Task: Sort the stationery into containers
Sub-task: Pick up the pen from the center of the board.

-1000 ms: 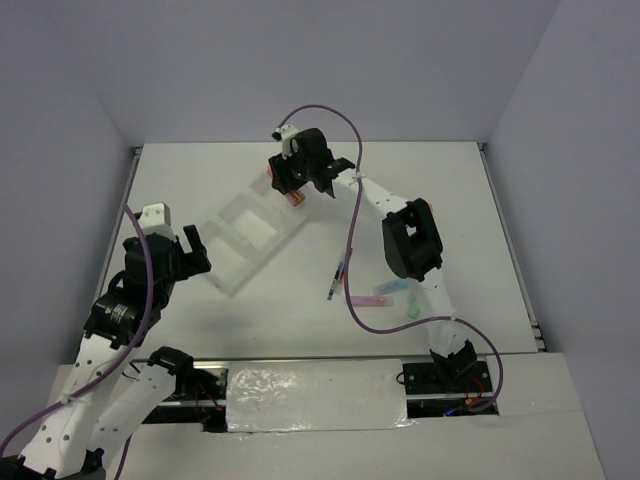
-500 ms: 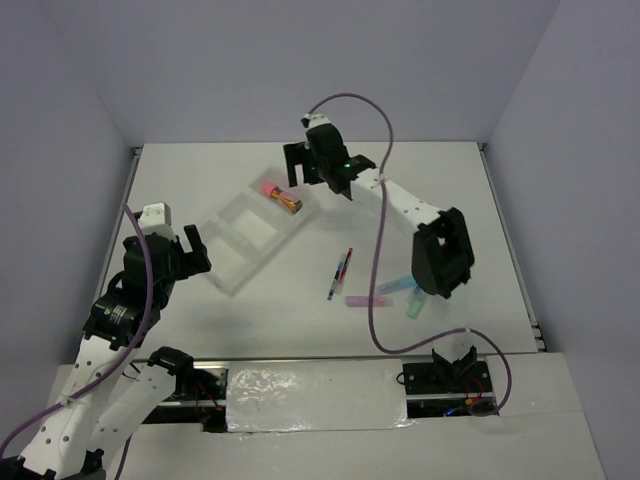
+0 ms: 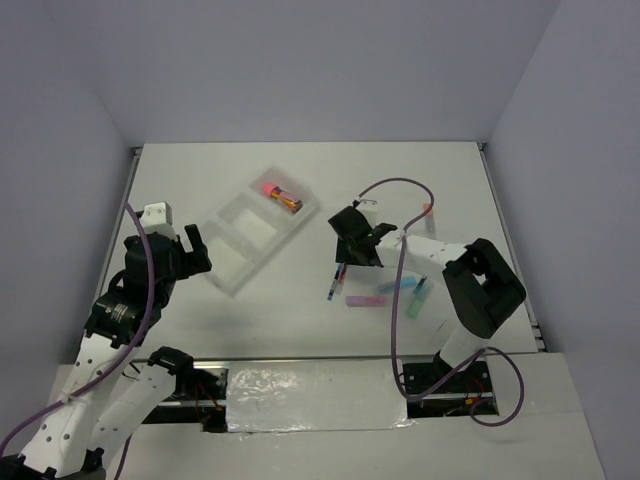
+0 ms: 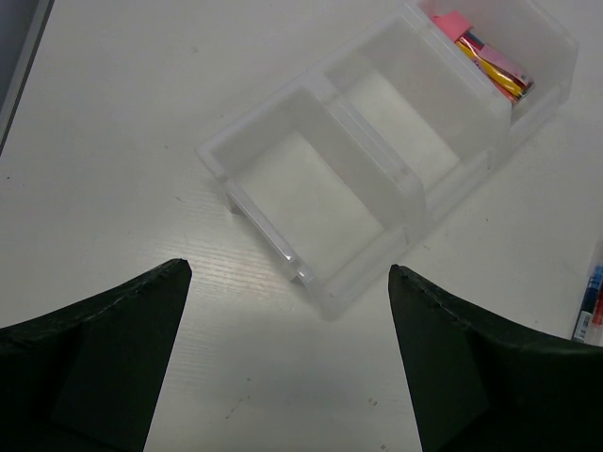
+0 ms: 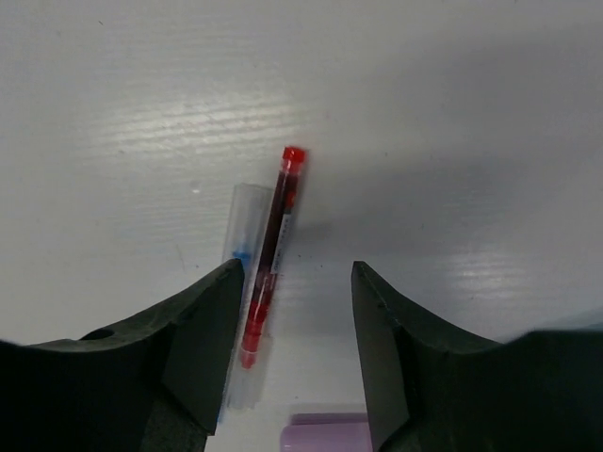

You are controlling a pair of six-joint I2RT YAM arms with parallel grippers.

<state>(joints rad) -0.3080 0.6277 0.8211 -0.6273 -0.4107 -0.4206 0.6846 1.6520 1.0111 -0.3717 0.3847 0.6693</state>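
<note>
1. The right pincer hangs just over the red pen. Its fingers are spread and pinch nothing.
2. The red pen lies flat on the surface, touching the blue pen. The purple bar is near.
3. The pen looks light, thin, stiff and smooth, so it may roll or slip. I would pinch its middle so it does not tip. Both pens might come up together.
4. The left pincer is spread wide and empty, near the tray.
5. The pink-capped cylinder lies in the tray's end box.
</note>
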